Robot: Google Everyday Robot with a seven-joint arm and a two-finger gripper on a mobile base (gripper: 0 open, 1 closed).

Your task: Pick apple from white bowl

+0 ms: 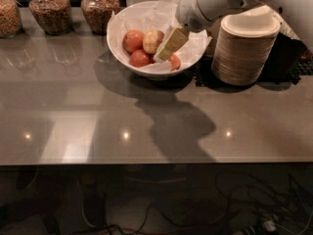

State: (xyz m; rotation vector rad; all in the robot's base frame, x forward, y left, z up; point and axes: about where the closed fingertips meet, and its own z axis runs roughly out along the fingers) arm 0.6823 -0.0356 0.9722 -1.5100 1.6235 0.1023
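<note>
The white bowl (146, 73) stands at the back middle of the grey table, lined with crinkled white paper. The pale yellowish apple (152, 40) with a pink blush lies in it, beside three darker red apples (133, 40), (140, 58), (175, 62). My gripper (161, 56) reaches down into the bowl from the upper right. Its beige tip sits just right of the pale apple and above the red ones. The white arm housing (205, 6) hangs over the bowl's right rim and hides part of it.
A tall stack of beige disposable bowls (244, 48) stands right of the white bowl on a black mat (205, 77). Three glass jars of grain (49, 11) line the back left. The table's front edge (156, 161) has cables on the floor below.
</note>
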